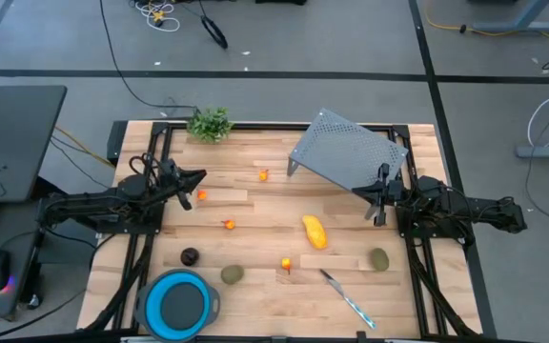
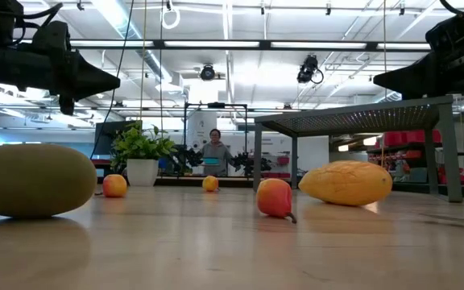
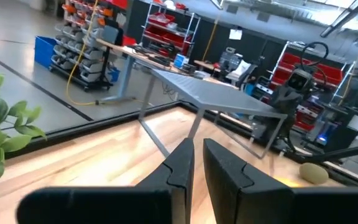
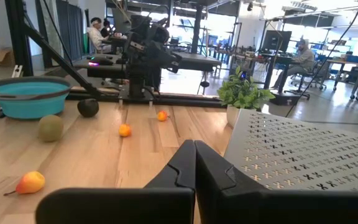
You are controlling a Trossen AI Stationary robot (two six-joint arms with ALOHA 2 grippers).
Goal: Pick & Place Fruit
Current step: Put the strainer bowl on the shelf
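- While both arms hang above the tabletop [image 1: 255, 229] with nothing held, the fruit lies scattered and untouched.
- Left gripper [image 1: 196, 178]: at the left edge, fingers [image 3: 182, 165] nearly closed on air, a thin gap between them. An orange-red piece [image 1: 201, 195] sits just beside it.
- Right gripper [image 1: 381, 208]: by the perforated metal stand [image 1: 351, 152], fingers [image 4: 185, 165] pressed together, empty.
- Fruit: yellow elongated piece [image 1: 315, 232] mid-tabletop; olive-green ovals [image 1: 232, 274] and [image 1: 378, 258] toward the near edge; dark purple ball [image 1: 190, 256] near the blue bowl [image 1: 177, 305].
- Judgement: first pick not yet begun. The bowl looks the likely destination.
- To do it well: open the fingers wide before descending, centre over one piece, come straight down.
- Tiny round pieces may roll; close gently. Keep clear of the knife [image 1: 348, 300] and the leafy sprig [image 1: 210, 124].
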